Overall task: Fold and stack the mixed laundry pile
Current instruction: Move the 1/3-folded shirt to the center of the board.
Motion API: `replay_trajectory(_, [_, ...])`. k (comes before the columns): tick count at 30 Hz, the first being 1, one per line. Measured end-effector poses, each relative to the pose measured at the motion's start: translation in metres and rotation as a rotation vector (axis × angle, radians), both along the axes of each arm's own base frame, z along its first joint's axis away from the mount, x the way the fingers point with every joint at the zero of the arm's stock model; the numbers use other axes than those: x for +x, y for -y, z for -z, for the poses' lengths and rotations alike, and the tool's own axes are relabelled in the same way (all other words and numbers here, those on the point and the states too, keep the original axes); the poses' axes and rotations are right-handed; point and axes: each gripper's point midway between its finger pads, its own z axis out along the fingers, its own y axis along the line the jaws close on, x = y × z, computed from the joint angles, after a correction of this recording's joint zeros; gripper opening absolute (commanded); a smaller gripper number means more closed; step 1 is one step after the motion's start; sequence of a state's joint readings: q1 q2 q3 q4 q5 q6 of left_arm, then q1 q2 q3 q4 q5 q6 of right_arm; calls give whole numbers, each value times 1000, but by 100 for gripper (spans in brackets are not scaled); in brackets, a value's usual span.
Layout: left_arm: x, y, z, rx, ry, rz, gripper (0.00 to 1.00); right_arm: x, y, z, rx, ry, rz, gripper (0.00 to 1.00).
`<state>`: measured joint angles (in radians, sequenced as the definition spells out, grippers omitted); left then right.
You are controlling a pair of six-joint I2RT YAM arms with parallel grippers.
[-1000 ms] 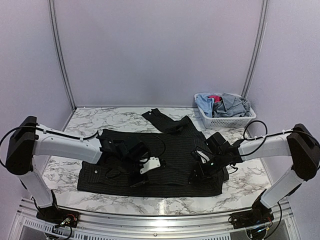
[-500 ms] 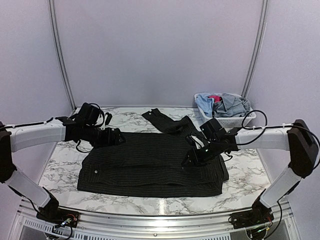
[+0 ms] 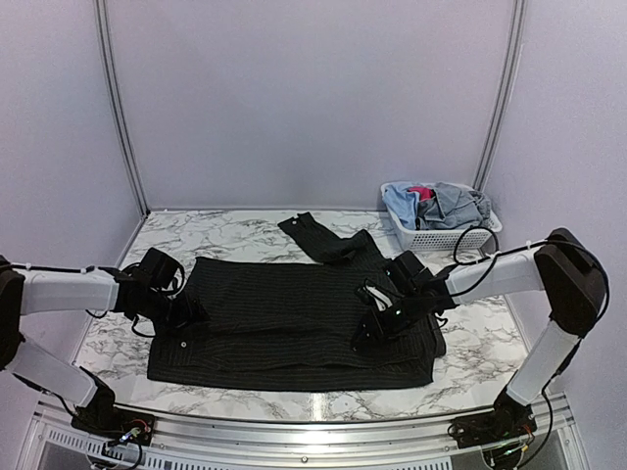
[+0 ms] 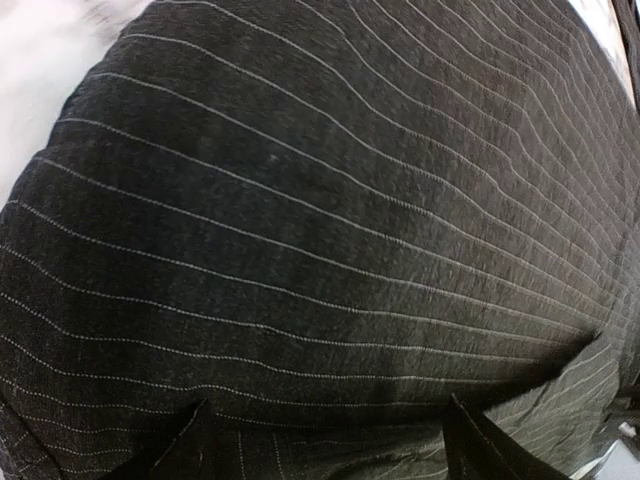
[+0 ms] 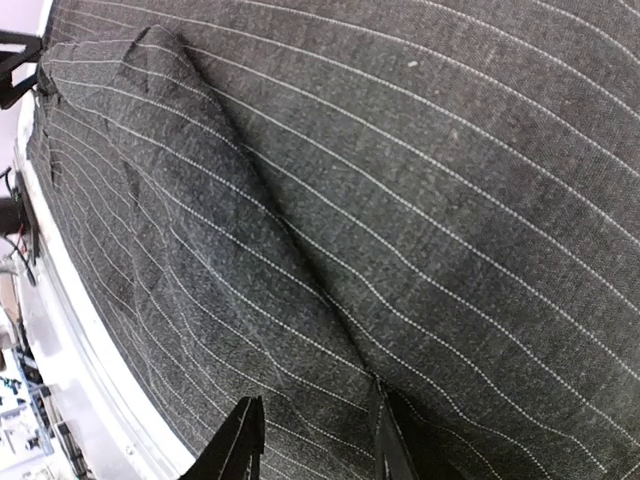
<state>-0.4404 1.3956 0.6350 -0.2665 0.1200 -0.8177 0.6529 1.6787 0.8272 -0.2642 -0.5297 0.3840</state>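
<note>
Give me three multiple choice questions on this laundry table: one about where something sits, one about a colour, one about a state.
1. Where is the white basket?
A. far right of the table
B. near left corner
C. on the floor

2. What colour is the pinstriped shirt spread on the table?
A. pink-red
B. black
C. light blue

3. How is the left gripper?
A. shut on a pink garment
B. out of every view
C. open

Answers:
1 A, the top view shows it at the far right.
2 B, the cloth is dark with thin pale stripes.
3 C, the left wrist view shows its fingers wide apart above the cloth.
</note>
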Motion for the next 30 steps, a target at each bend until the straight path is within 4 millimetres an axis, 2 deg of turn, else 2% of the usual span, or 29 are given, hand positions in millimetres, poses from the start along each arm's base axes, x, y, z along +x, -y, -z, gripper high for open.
replay_trajectory(4, [-20, -13, 1, -26, -4, -98, 78, -17, -9, 0, 14, -3, -51, 37])
replay_trajectory(9, [-43, -26, 1, -55, -8, -177, 78, -51, -13, 0, 34, -33, -111, 38])
replay_trajectory(11, [-51, -29, -1, -63, -15, -180, 82, -65, -13, -1, 44, -51, -131, 40])
replay_trajectory(13, [-59, -30, -4, -51, -28, -158, 91, -76, -10, -4, 39, -73, -146, 41])
replay_trajectory(15, [-63, -33, -10, -23, -31, -126, 98, -79, -5, -9, 26, -85, -145, 43])
replay_trajectory(16, [-60, -33, -18, -12, -15, -102, 99, -75, -3, -14, 23, -86, -135, 44])
replay_trajectory(18, [-43, -29, -48, 3, 56, -58, 99, -53, 0, -32, 35, -51, -95, 44])
replay_trajectory(20, [-17, -20, -85, 4, 153, -12, 99, -14, 3, -60, 58, 37, -39, 45])
replay_trajectory(22, [5, -11, -109, 13, 212, 23, 99, 28, 7, -88, 70, 151, 11, 45])
replay_trajectory(24, [24, -3, -118, 37, 232, 57, 99, 66, 11, -117, 76, 260, 52, 45])
replay_trajectory(26, [37, 1, -115, 66, 219, 86, 99, 101, 11, -136, 69, 339, 81, 46])
replay_trajectory(30, [67, 8, -117, 107, 213, 111, 99, 154, -8, -147, 56, 402, 88, 44])
